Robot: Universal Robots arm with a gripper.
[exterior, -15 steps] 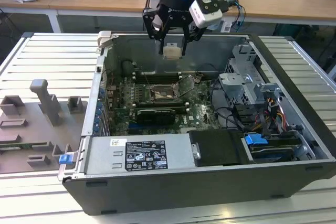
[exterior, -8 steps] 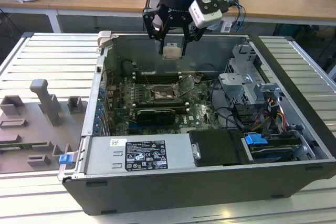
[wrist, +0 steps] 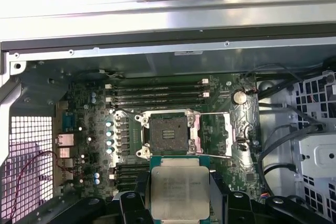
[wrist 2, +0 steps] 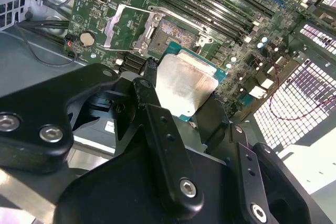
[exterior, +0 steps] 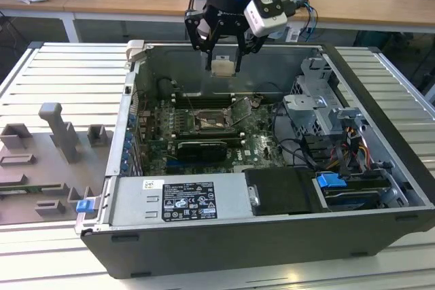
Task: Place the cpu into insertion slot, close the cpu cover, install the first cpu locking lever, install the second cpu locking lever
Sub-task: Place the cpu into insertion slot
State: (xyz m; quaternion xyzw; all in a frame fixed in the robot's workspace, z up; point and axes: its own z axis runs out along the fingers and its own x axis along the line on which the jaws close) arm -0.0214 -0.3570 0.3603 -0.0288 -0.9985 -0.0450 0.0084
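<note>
The cpu (wrist: 179, 184) is gripped edge to edge by the hand (exterior: 223, 59), above the open computer case (exterior: 238, 244). Below the hand the insertion slot (wrist: 169, 132) lies bare, with the cpu cover (wrist: 228, 132) swung open beside it. By this, no step looks complete: seating, closing and both locking steps remain.

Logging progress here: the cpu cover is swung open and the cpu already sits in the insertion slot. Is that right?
Not quite. The cpu cover is open, but the cpu is not in the insertion slot: the first wrist view shows the slot empty and the cpu clamped in the tool above the board.
</note>
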